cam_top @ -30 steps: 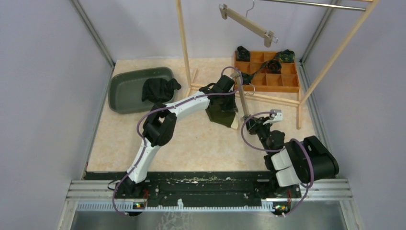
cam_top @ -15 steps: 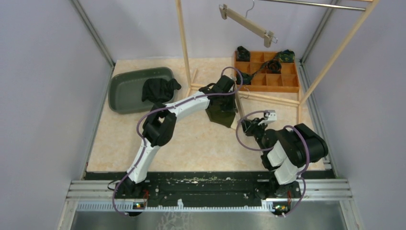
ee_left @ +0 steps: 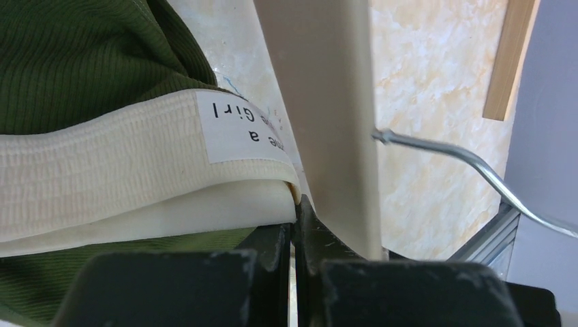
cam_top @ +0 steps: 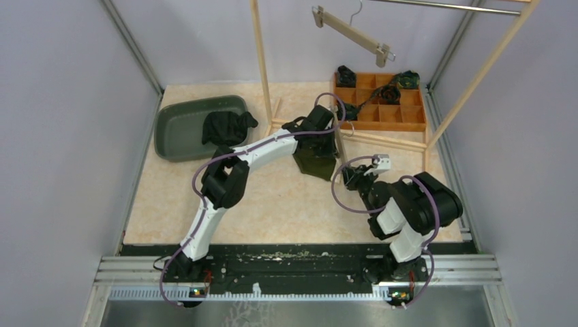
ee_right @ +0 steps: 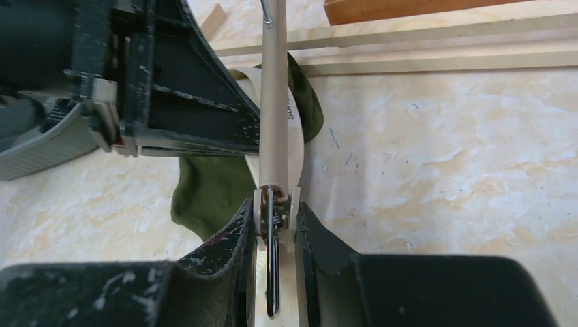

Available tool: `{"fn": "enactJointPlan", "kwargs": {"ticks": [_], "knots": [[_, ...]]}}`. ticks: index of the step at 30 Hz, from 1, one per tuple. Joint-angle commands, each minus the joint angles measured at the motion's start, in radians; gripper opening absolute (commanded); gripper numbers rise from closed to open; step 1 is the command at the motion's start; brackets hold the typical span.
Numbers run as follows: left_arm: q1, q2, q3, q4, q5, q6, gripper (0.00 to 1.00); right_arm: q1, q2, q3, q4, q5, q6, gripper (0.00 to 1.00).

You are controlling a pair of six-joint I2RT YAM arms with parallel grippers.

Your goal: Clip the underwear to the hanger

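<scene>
The green underwear (cam_top: pixel 315 162) with a white waistband (ee_left: pixel 116 170) hangs from my left gripper (ee_left: pixel 296 228), which is shut on the waistband's edge right beside the beige hanger bar (ee_left: pixel 327 102). The hanger's wire hook (ee_left: pixel 477 170) sticks out to the right. In the top view the left gripper (cam_top: pixel 326 139) is beside the bar's nearer half and the right gripper (cam_top: pixel 351 176) at its near end. My right gripper (ee_right: pixel 275 214) is shut on the hanger's end clip (ee_right: pixel 272 204), squeezing its two wings. The underwear (ee_right: pixel 211 191) lies left of the bar (ee_right: pixel 275 102).
A grey-green tub (cam_top: pixel 178 129) at the back left holds a black garment (cam_top: pixel 228 127). A wooden compartment tray (cam_top: pixel 402 117) with rolled garments stands back right. A wooden rack's base rails (cam_top: pixel 388 139) cross behind the grippers, and a second hanger (cam_top: pixel 354 34) hangs above.
My right arm has folded in and shifted left, carrying the hanger's near end slightly left and away. The left arm and the underwear have barely moved.
</scene>
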State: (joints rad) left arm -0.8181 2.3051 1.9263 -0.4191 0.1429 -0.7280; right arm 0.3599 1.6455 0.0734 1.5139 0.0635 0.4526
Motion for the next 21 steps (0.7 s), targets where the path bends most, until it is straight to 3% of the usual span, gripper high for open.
{"fn": "enactJointPlan", "kwargs": {"ticks": [1, 21], "knots": [[-0.001, -0.058, 0.019, 0.005, 0.015, 0.009, 0.00, 0.012, 0.036, 0.036, 0.211, 0.039, -0.012, 0.00], [0.007, -0.053, 0.040, 0.002, 0.041, 0.001, 0.00, 0.025, 0.071, 0.076, 0.212, 0.055, -0.013, 0.00]]}}
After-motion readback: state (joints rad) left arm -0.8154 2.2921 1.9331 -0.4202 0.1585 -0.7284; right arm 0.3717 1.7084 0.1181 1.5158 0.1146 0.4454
